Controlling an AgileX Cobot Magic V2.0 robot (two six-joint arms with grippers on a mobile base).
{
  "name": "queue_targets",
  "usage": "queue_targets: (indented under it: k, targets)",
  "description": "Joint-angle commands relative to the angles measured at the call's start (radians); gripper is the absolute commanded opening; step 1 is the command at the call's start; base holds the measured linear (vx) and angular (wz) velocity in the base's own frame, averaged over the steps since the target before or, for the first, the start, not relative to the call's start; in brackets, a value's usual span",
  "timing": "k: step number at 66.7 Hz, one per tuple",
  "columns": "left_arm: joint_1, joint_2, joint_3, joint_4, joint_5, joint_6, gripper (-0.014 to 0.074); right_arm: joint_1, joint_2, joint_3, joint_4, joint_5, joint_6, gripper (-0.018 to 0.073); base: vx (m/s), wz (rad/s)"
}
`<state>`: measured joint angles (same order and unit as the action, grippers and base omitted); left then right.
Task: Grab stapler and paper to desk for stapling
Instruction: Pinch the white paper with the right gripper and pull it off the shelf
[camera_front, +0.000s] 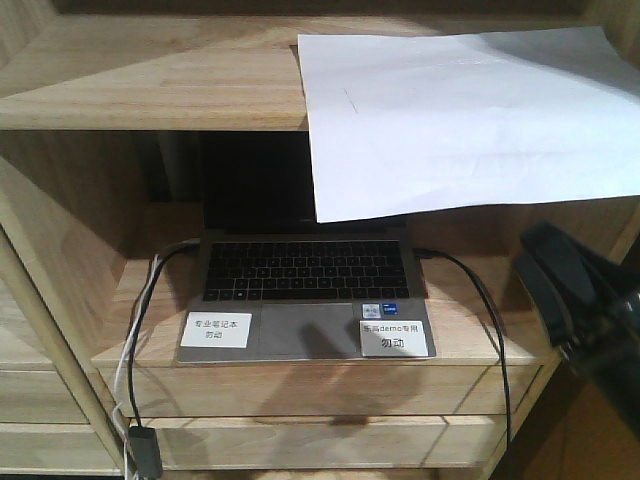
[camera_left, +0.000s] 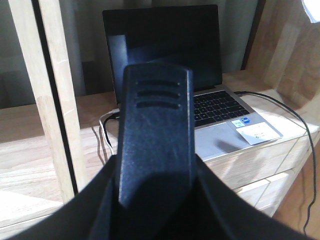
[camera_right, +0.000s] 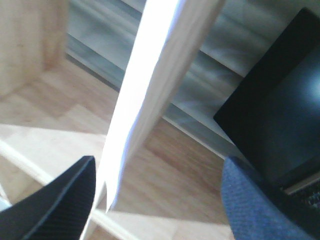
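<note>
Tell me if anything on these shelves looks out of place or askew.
The paper lies crooked on the upper shelf. Much of it overhangs the front edge and droops in front of the laptop screen. Nothing else stands out.
</note>
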<state>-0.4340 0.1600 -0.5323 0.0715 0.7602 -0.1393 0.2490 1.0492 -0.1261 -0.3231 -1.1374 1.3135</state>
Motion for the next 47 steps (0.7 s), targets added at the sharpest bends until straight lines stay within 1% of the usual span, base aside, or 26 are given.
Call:
queue_targets:
  k: [1, 17, 30, 34, 39, 41, 47]
  targets:
    - [-0.001, 0.013, -0.031, 0.001, -0.115, -0.005, -0.0006, 0.000, 0.033, -0.085, -0.004, -0.152, -0.006, 0.0512, 0.00, 0.00]
    - [-0.001, 0.013, -0.031, 0.001, -0.115, -0.005, -0.0006, 0.000, 0.120, -0.202, 0.000, -0.137, -0.002, 0.0512, 0.00, 0.00]
    - [-0.001, 0.013, -0.031, 0.001, -0.115, -0.005, -0.0006, 0.000, 0.171, -0.284, 0.003, -0.189, 0.002, 0.0489, 0.00, 0.00]
    - [-0.001, 0.013, -0.031, 0.001, -0.115, -0.005, -0.0006, 0.000, 0.171, -0.306, 0.004, -0.191, 0.002, 0.0464, 0.00, 0.00]
    - [-0.001, 0.013, -0.031, 0.001, -0.115, -0.005, -0.0006, 0.000, 0.171, -0.325, 0.008, -0.200, 0.002, 0.0413, 0.00, 0.00]
    - [-0.001, 0.013, -0.031, 0.001, -0.115, -0.005, -0.0006, 0.000, 0.171, -0.330, 0.008, -0.200, 0.002, 0.0386, 0.00, 0.00]
    - [-0.001, 0.013, -0.031, 0.001, -0.115, -0.005, -0.0006, 0.000, 0.171, -0.335, 0.011, -0.206, 0.006, 0.0265, 0.00, 0.00]
